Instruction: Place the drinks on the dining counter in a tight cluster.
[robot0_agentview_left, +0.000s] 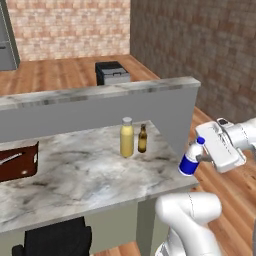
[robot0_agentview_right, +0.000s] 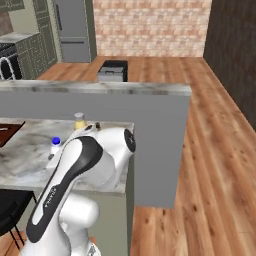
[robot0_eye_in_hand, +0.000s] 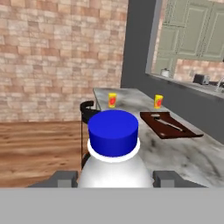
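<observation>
**Ana:** Gripper (robot0_agentview_left: 200, 157) first: how does it stand?

**Ben:** Its jaws are closed partway onto the small blue-and-white bottle (robot0_agentview_left: 191, 157). In the hand view 1 dark fingertip (robot0_eye_in_hand: 64, 178) sits at each side of the white body, with the blue cap (robot0_eye_in_hand: 113, 132) in the middle. The bottle is held tilted, over the near edge of the dining counter (robot0_agentview_left: 90, 165) and above its near right corner.

**Ana:** And the other 2 drinks?

**Ben:** Both stand upright on the marble slab, toward its far right, close under the raised grey ledge (robot0_agentview_left: 100, 92). The tall yellow bottle (robot0_agentview_left: 127, 137) with the pale cap is on the left and the slim dark brown bottle (robot0_agentview_left: 142, 139) is just beside it on the right; whether they touch I cannot tell. The held bottle is apart from that pair, nearer and further right.

**Ana:** Anything else on the slab?

**Ben:** A dark brown board (robot0_agentview_left: 17, 161) with a pale utensil on it lies at the left end. In the hand view 2 small yellow cups (robot0_eye_in_hand: 112, 99) stand at the end of the counter beyond that board. A dark stool (robot0_agentview_left: 55, 239) sits under the near edge, and a dark box (robot0_agentview_left: 112, 73) rests on the wooden floor beyond the ledge.
</observation>
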